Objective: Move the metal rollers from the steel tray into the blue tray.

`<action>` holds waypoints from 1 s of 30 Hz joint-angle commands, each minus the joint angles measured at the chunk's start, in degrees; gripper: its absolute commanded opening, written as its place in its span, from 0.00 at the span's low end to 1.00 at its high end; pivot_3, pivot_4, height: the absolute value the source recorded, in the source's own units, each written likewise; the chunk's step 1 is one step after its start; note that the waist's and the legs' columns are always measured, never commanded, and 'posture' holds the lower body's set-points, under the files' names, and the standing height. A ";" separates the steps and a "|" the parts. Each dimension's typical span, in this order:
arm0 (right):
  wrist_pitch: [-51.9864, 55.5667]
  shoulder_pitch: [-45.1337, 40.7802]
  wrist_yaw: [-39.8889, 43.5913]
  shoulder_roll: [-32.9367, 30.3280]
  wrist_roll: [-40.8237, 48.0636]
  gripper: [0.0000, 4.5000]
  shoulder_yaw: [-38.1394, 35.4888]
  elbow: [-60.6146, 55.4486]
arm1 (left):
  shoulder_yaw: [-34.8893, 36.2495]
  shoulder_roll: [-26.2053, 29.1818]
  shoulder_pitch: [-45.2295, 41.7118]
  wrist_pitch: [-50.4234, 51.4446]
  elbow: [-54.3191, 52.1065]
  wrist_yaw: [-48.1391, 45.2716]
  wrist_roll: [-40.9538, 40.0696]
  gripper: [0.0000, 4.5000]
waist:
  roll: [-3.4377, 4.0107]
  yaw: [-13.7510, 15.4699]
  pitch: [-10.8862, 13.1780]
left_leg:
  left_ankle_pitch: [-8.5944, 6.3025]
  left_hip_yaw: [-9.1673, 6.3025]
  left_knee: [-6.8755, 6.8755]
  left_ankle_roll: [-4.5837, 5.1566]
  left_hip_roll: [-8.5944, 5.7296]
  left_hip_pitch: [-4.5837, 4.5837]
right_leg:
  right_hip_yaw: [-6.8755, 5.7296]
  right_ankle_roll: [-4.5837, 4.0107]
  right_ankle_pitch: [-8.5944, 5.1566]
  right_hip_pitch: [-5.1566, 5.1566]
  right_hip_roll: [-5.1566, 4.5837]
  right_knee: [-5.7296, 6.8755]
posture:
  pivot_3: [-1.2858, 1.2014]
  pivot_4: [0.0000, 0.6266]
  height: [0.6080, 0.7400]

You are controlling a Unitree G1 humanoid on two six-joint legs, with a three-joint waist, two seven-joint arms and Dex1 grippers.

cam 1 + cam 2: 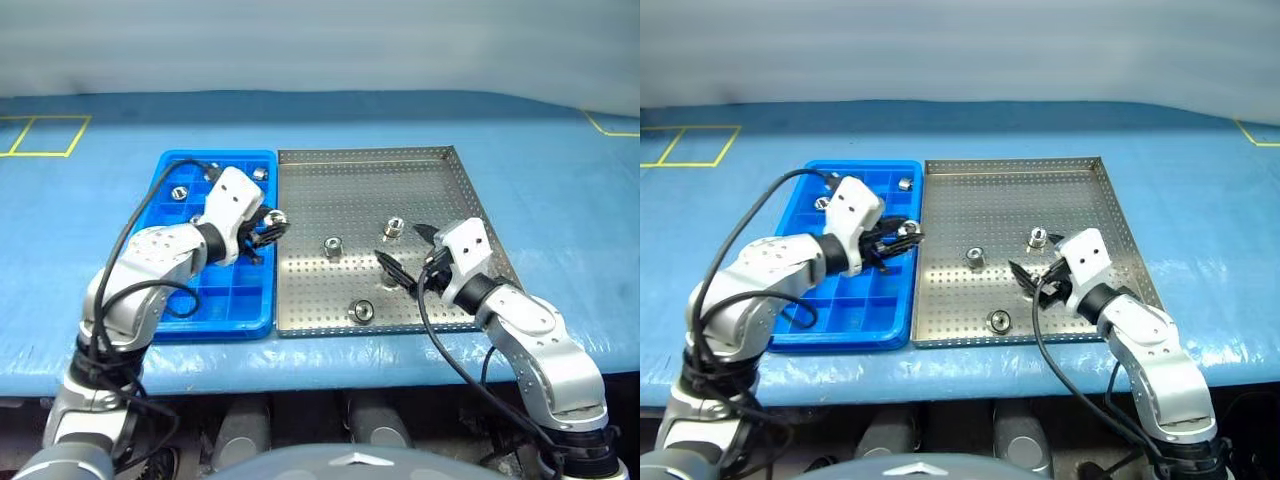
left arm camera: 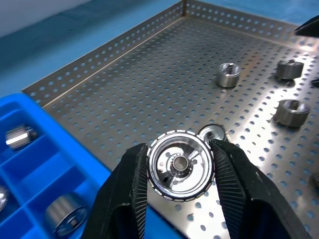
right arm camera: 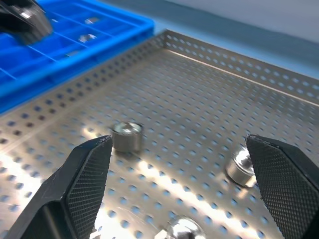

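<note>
My left gripper is shut on one of the metal rollers, a shiny ring with a hollow centre. It hangs above the right edge of the blue tray, beside the steel tray. At least four rollers stand on the steel tray's perforated floor. My right gripper is open above that floor, with the loose rollers lying ahead of its fingers and nothing between them. More rollers sit in the blue tray's far compartments.
Both trays lie side by side on a blue table covering, close to its front edge. Yellow tape lines mark the far left of the covering. Black cables loop from both arms over the trays' near parts.
</note>
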 commanded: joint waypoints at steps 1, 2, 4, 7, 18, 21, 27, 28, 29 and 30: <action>-0.58 -0.54 1.25 -0.16 1.50 1.00 1.47 -1.99 | 3.74 0.42 1.69 0.08 -4.70 7.26 4.83 0.36 | -0.02 0.43 0.01 | 0.00 -0.01 0.02 0.00 0.00 -0.01 | -0.01 -0.03 -0.02 0.01 0.00 -0.01 | 0.53 0.24 1.00; -0.44 -0.77 1.09 -0.14 1.38 1.00 1.92 -1.73 | 4.26 0.08 2.67 1.01 -5.58 9.51 6.09 0.36 | -0.03 0.57 0.02 | 0.00 0.00 0.05 0.00 -0.02 -0.02 | 0.00 -0.08 -0.04 0.02 -0.02 -0.02 | 0.53 0.24 1.00; -0.25 -1.49 0.83 -0.04 1.15 1.00 2.70 -1.11 | 3.85 0.45 4.42 3.43 -6.54 13.71 9.38 0.36 | -0.03 0.94 0.02 | 0.00 0.00 0.08 0.00 -0.02 -0.03 | 0.00 -0.08 -0.04 0.02 -0.03 -0.02 | 0.54 0.24 1.00; -0.26 -2.50 0.86 -0.07 1.11 1.00 3.44 -0.41 | 2.97 0.34 5.00 9.54 -5.78 20.31 14.85 0.36 | -0.03 1.45 0.02 | 0.00 0.00 0.07 0.00 -0.01 -0.01 | 0.00 -0.07 -0.04 0.02 -0.02 0.00 | 0.55 0.24 1.00; -0.75 -3.70 -0.29 0.54 0.78 1.00 4.09 1.10 | 3.31 -3.60 4.74 12.72 0.51 27.87 21.57 0.36 | -0.06 2.87 0.04 | 0.00 -0.04 0.03 -0.01 -0.02 -0.07 | -0.07 0.01 0.01 -0.01 -0.03 -0.03 | 0.55 0.24 1.00; -0.89 -3.67 -0.62 0.83 0.61 1.00 4.22 1.10 | 2.35 -3.51 4.51 11.24 2.42 27.82 22.10 0.36 | -0.06 2.86 0.04 | 0.00 -0.04 0.04 -0.01 -0.02 -0.06 | -0.08 0.01 0.01 -0.01 -0.03 -0.02 | 0.55 0.24 1.00; -1.32 -3.26 -1.21 1.28 1.51 1.00 3.66 0.53 | 9.69 -13.91 0.89 -1.64 3.83 30.66 18.58 0.79 | -0.07 3.05 0.04 | 0.00 -0.05 0.05 -0.02 -0.03 -0.07 | -0.09 0.01 0.02 0.01 -0.06 -0.04 | 0.53 0.24 1.00; -1.43 -3.05 -1.22 1.53 1.99 1.00 3.29 0.34 | 13.28 -18.36 -0.69 -6.12 2.76 30.86 15.45 0.79 | -0.09 3.14 0.04 | 0.00 -0.05 0.09 -0.02 -0.05 -0.12 | -0.10 0.01 0.03 0.02 -0.09 -0.06 | 0.53 0.24 1.00; -1.54 -2.92 -1.38 1.72 2.15 1.00 2.97 0.20 | 15.68 -21.95 -2.07 -9.57 1.85 30.38 12.60 0.79 | -0.12 3.18 0.04 | 0.00 -0.07 0.14 -0.02 -0.06 -0.17 | -0.12 0.05 0.06 0.01 -0.10 -0.08 | 0.53 0.24 1.00; -1.54 -2.79 -1.63 1.80 2.14 1.00 2.59 0.06 | 15.83 -24.32 -2.84 -11.79 0.97 28.10 9.73 0.79 | -0.12 3.13 0.04 | 0.00 -0.08 0.16 -0.02 -0.07 -0.20 | -0.12 0.09 0.09 0.01 -0.11 -0.08 | 0.53 0.24 1.00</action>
